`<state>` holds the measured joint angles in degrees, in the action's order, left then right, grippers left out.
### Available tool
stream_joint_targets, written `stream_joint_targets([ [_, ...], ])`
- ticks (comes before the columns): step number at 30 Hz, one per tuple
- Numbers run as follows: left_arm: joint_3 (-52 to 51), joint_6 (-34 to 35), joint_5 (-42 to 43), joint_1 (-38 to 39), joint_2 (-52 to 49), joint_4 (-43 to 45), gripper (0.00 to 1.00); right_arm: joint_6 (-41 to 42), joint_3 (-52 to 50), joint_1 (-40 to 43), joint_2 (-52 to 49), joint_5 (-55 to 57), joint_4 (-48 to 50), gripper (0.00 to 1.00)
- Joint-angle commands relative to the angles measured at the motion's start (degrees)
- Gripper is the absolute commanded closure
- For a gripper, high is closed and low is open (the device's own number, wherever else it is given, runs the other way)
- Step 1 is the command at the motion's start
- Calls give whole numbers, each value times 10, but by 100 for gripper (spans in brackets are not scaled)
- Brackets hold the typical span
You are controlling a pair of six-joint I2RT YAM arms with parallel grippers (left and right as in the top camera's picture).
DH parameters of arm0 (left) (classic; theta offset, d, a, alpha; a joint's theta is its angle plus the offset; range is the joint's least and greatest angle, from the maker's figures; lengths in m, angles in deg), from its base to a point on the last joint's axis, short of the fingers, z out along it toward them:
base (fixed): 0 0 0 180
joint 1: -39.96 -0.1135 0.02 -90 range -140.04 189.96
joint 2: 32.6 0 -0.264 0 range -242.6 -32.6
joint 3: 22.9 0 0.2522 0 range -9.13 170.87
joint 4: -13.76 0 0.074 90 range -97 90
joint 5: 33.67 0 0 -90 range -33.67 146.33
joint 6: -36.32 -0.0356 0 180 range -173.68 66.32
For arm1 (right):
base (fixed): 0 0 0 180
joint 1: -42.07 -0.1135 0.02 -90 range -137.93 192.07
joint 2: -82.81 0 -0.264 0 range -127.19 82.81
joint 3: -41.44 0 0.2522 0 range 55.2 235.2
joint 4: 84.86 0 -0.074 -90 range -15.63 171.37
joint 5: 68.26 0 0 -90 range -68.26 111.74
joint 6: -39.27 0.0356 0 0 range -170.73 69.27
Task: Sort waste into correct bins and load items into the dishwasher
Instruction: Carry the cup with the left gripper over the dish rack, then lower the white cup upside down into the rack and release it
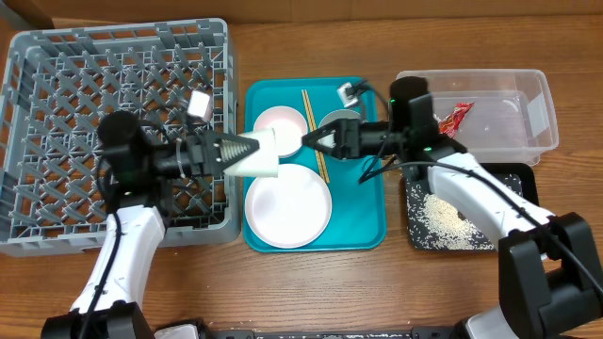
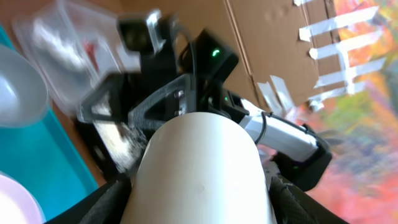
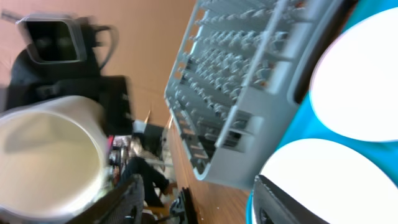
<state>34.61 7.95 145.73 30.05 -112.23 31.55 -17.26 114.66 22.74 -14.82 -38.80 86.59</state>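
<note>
My left gripper [image 1: 252, 151] is shut on the small white cup [image 1: 265, 161], holding it on its side over the teal tray's left edge. In the left wrist view the cup [image 2: 200, 163] fills the space between the dark fingers [image 2: 99, 205]. My right gripper [image 1: 316, 141] faces it from the right, open and empty, just off the cup's mouth [image 3: 50, 155]; its fingers [image 3: 127, 199] hold nothing. The grey dishwasher rack [image 1: 118, 132] lies left. On the tray lie a plate [image 1: 287, 209], a pale bowl [image 1: 280, 122], a grey bowl [image 1: 341, 120] and chopsticks [image 1: 315, 141].
The teal tray [image 1: 363, 221] sits mid-table. At the right stand a clear tub [image 1: 499, 118] with a red wrapper [image 1: 457, 115] and a black tray [image 1: 513, 184] with rice [image 1: 448, 221]. The two arms meet over the tray.
</note>
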Motion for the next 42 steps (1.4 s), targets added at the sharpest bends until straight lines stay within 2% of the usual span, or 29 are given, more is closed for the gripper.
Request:
stream_joint_targets([
  [1, 20, 88, 8, -37, 1, 90, 52, -47, 0, 5, -2, 9, -28, 36],
  [3, 39, 118, 8, -60, 1, 136, 52, -64, 0, 5, -2, 29, -54, 34],
  [7, 99, 122, 8, -103, -6, 141, 52, -84, 0, 5, -2, 73, -95, 32],
  [11, 168, 128, -9, -136, -38, 140, 52, -85, 0, 5, -2, 146, -134, 12],
  [16, 220, 132, -57, -141, -89, 122, 52, -85, 0, -1, -2, 186, -149, 0],
  [25, 340, 143, -58, -139, -165, 104, 48, -84, 0, -12, -2, 245, -169, 0],
  [36, 497, 137, -119, -140, -213, -70, 48, -84, 0, -12, -2, 271, -187, 0],
  [41, 558, 109, -151, -140, -231, -153, 49, -84, 0, -12, -2, 284, -191, 0],
  [42, 578, 90, -173, -140, -236, -197, 49, -84, 0, -12, -2, 284, -193, 0],
])
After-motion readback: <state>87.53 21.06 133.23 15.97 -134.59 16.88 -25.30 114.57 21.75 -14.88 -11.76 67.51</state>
